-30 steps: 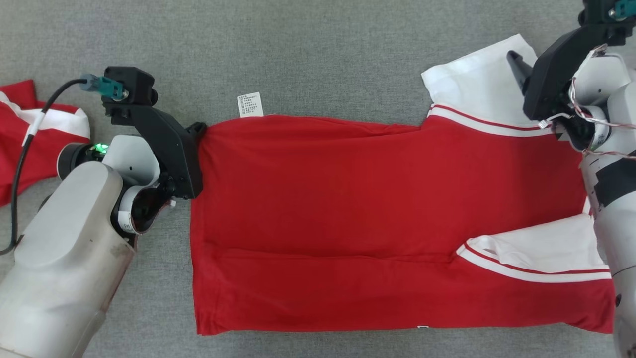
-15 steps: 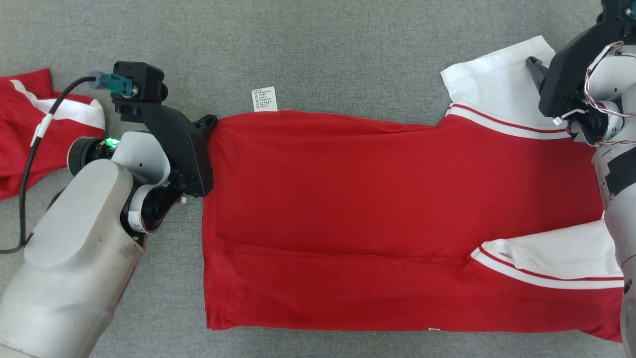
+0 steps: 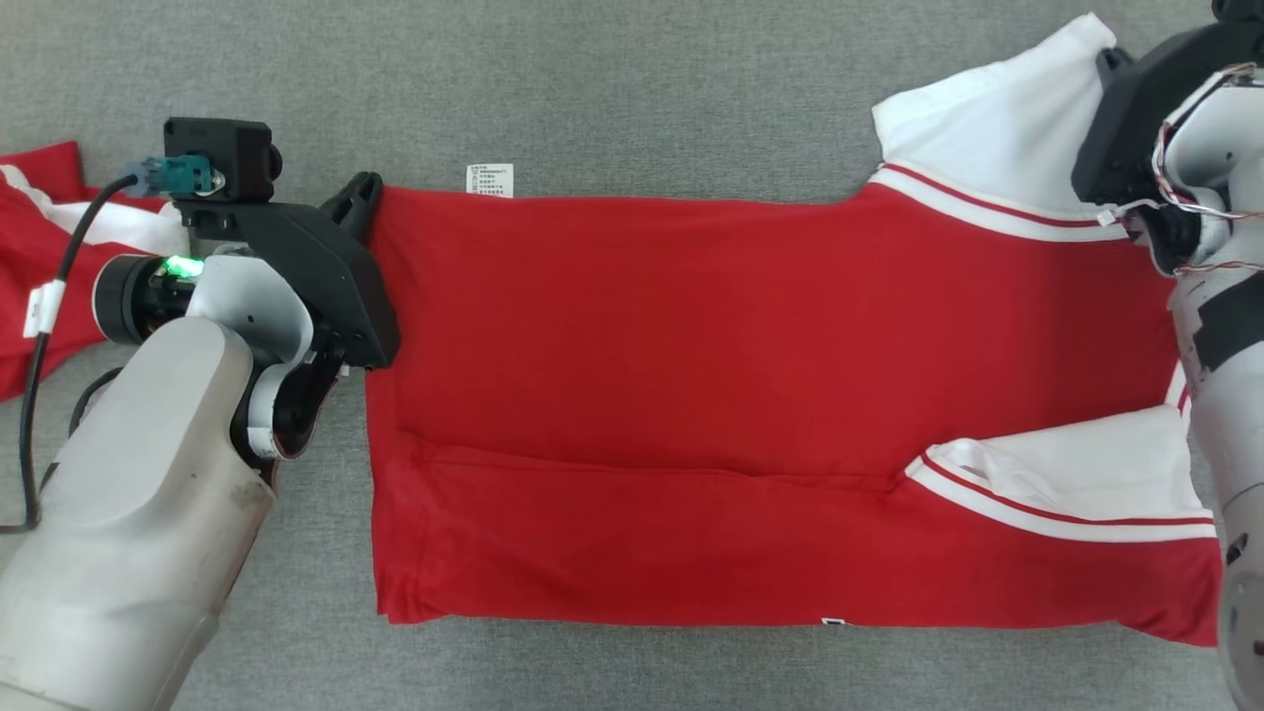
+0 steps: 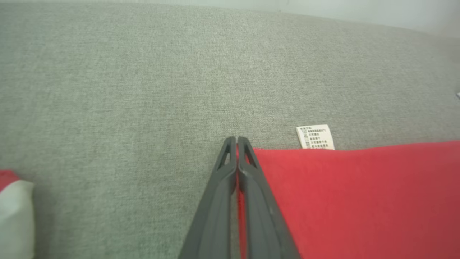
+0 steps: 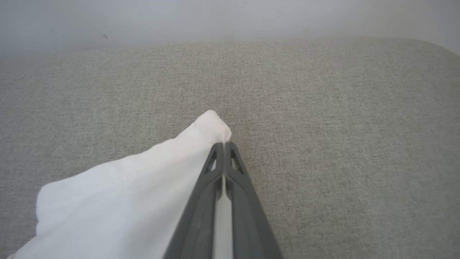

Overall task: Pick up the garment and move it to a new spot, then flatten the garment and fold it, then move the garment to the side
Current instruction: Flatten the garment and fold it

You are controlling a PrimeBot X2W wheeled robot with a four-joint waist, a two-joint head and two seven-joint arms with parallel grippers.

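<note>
Garment (image 3: 750, 395) corners pinched, grey surface (image 3: 632, 89) beyond

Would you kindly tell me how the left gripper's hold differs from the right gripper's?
The left gripper pinches the red hem corner of the garment, beside the care label; the right gripper pinches the tip of a white sleeve. The left gripper works the garment's left end, the right gripper its right end. Both are shut on cloth.
</note>
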